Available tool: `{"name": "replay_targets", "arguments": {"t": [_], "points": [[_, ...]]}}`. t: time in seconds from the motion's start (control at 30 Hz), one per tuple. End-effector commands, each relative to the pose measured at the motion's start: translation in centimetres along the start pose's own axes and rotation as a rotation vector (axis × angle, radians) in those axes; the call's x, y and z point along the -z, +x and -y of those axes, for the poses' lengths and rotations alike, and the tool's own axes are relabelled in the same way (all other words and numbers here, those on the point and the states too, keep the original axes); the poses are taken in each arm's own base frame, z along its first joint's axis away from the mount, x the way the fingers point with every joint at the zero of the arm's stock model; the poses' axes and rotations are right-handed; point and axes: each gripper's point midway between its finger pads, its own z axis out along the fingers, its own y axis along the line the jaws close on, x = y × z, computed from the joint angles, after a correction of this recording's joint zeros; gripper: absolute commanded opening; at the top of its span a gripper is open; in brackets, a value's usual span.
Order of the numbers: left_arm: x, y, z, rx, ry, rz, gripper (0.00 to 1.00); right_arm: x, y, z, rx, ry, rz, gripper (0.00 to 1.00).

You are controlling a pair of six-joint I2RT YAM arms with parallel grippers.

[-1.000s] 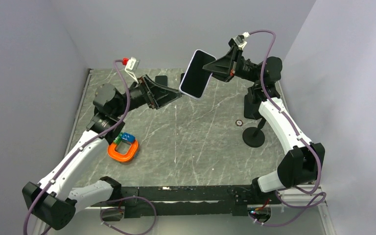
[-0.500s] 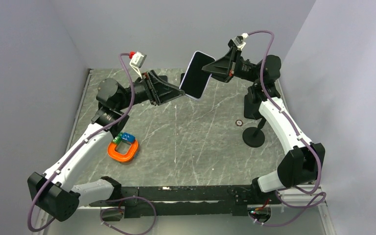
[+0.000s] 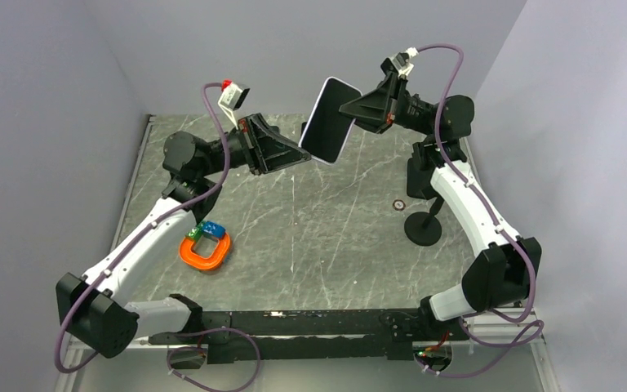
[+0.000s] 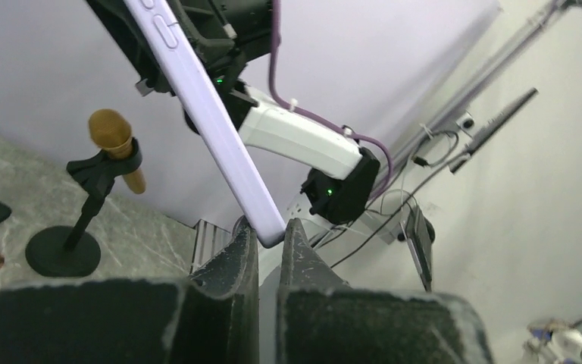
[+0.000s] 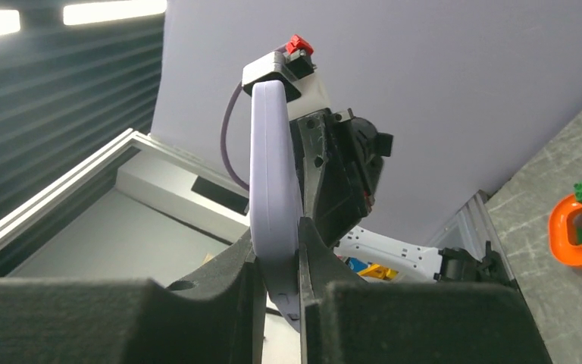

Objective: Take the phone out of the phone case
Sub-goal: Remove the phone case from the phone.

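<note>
Lilac phone case [image 3: 332,120] slightly higher; left tool [image 3: 307,157] nearer

An orange ring [image 3: 188,253] lies left on the marble table [image 3: 318,245]; microphone stand [image 3: 423,227] right, small disc [image 3: 397,205] beside it.

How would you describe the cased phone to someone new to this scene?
Look above the far end of the marble table, where the two arms meet. There the right gripper clamps the cased phone, a flat slab with a dark face and lilac rim, its lower corner pinched by the left gripper. Nothing else is held off the table.
</note>
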Motion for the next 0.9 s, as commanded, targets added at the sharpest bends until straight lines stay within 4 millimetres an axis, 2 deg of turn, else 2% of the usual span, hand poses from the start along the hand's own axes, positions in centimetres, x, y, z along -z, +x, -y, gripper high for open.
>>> {"name": "replay_targets", "arguments": {"t": [0.0, 0.1, 0.27, 0.43, 0.57, 0.77, 0.87], "points": [[0.7, 0.2, 3.4, -0.163, 0.236, -0.035, 0.00, 0.0, 1.1, -5.5, -0.025, -0.150, -0.031, 0.00], [0.7, 0.1, 3.3, -0.159, 0.275, -0.035, 0.00, -0.1, 2.0, -6.6, -0.072, -0.200, -0.082, 0.00], [0.3, -0.7, 1.5, -0.146, 0.245, -0.011, 0.00, -0.1, 2.9, -9.0, -0.149, -0.321, -0.123, 0.00], [0.5, -1.3, -2.6, -0.091, 0.085, 0.011, 0.00, -0.2, 3.3, -11.3, -0.164, -0.377, -0.126, 0.00], [0.8, -0.9, -5.9, -0.046, -0.075, 0.014, 0.00, -0.1, 3.4, -12.6, -0.196, -0.438, -0.122, 0.00], [1.5, 0.0, -9.2, 0.044, -0.218, 0.025, 0.00, -0.2, 3.4, -13.6, -0.217, -0.470, -0.123, 0.00], [2.4, 0.6, -11.6, 0.027, -0.412, -0.027, 0.00, -0.2, 3.4, -13.9, -0.222, -0.481, -0.129, 0.00]]}}
